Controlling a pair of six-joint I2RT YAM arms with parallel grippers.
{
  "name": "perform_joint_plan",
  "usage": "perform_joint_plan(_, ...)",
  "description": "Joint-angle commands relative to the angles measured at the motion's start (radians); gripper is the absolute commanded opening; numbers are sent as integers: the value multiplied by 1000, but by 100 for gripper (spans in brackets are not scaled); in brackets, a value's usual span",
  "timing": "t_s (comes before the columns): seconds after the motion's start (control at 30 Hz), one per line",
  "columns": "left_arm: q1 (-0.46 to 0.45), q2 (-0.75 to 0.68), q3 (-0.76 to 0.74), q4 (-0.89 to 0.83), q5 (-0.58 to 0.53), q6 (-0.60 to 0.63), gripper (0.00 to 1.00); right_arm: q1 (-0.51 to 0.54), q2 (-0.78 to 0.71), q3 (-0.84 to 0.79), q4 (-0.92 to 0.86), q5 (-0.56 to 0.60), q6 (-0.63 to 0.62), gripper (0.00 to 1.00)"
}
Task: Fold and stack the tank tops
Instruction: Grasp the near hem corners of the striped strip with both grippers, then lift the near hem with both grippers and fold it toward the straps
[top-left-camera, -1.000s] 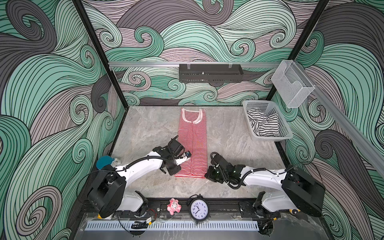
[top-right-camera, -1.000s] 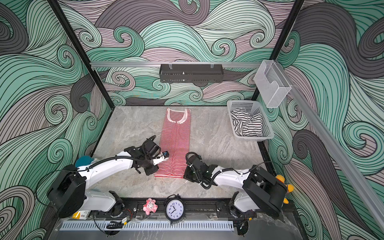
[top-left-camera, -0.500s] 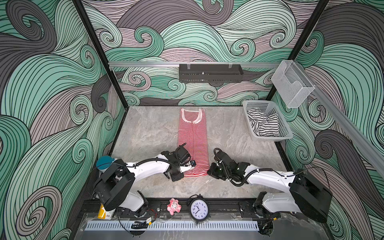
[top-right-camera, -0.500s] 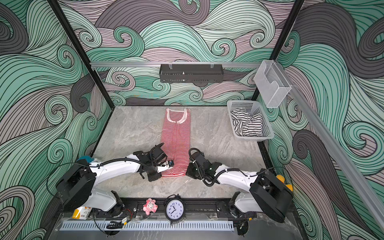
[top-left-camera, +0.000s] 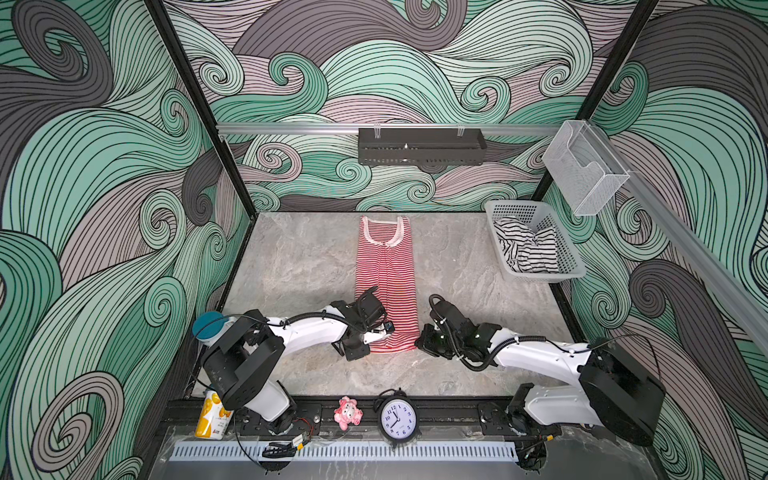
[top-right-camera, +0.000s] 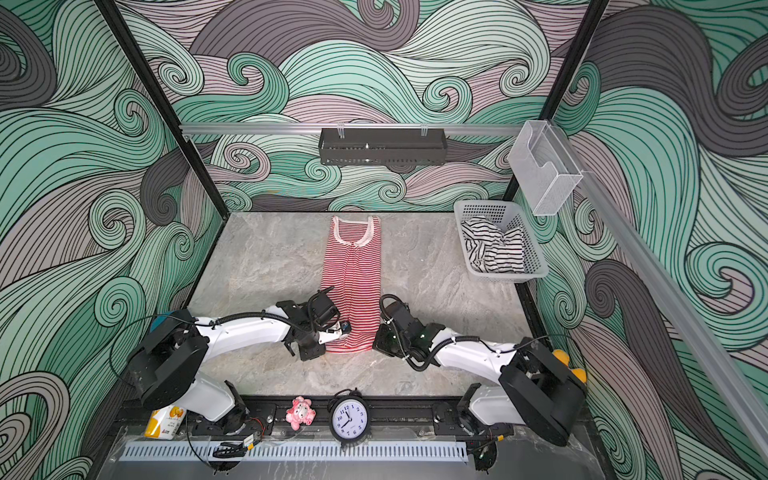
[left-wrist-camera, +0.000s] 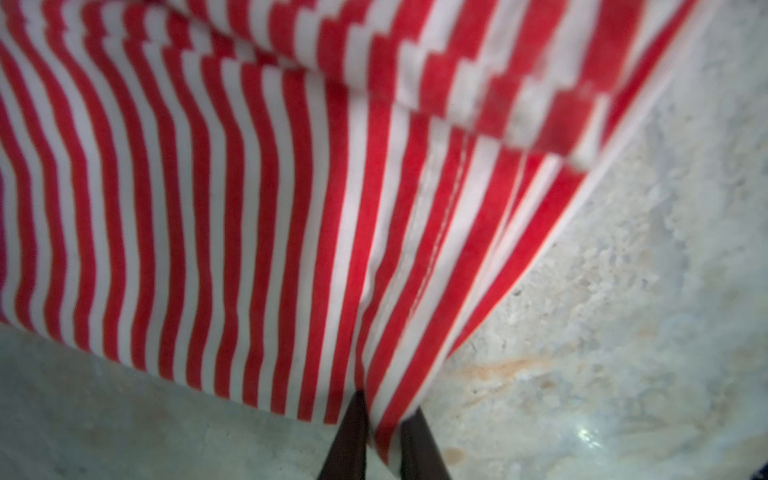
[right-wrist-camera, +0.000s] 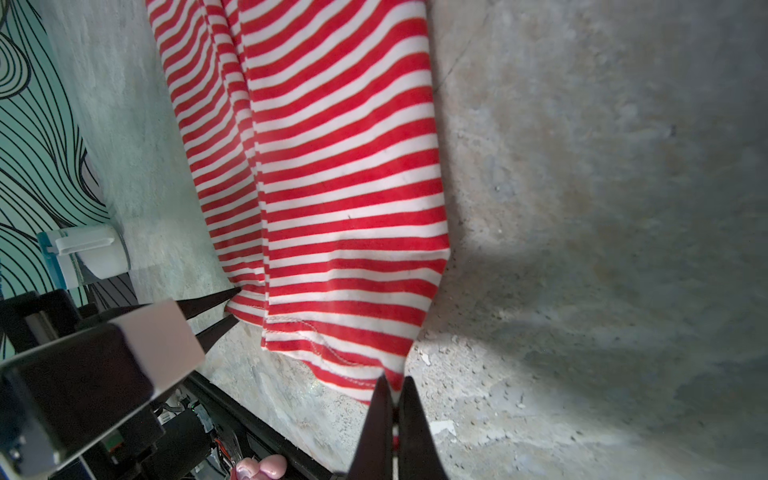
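We see our red-and-white striped tank top (top-left-camera: 386, 270) flat on the grey tabletop (top-left-camera: 307, 266), left gripper (left-wrist-camera: 384, 415) clamped on one near hem corner, right gripper (right-wrist-camera: 395, 388) pinching the other, black-and-white striped tank top (top-left-camera: 525, 249) crumpled in the white basket (top-left-camera: 564, 249), far right

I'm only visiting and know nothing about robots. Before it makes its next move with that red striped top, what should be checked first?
1. Left gripper shut on a hem corner of the red-and-white tank top: ok.
2. Right gripper shut on the other hem corner: ok.
3. Top folded into a narrow strip, lying flat on the table: ok.
4. Nothing lying on the top between hem and neckline: ok.
5. Every fabric layer caught in each gripper: cannot tell.
6. Black-and-white tank top folded: not ok; it lies crumpled in the white basket.
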Motion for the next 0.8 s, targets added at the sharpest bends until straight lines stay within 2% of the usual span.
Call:
perform_joint_plan(0.0,-15,45,-11,-28,39,21,7,-13,-26,8,-8,-1,-7,0)
perform_joint_plan(0.2,-33,-4,20,-113,114,38,1,-10,-86,4,-57,6,-9,0)
perform_joint_plan(0.37,-55,-86,94,-272,196,45,0,25,-221,-22,-99,22,29,0)
perform_joint_plan(0.5,-55,-182,158,-370,225,47,0,57,-326,30,-201,61,40,0)
perform_joint_plan(0.63,-52,-255,203,-384,120,34,0,56,-392,108,-305,104,5,0)
perform_joint_plan(0.77,-33,-273,253,-372,20,50,0,44,-375,208,-370,112,-53,0)
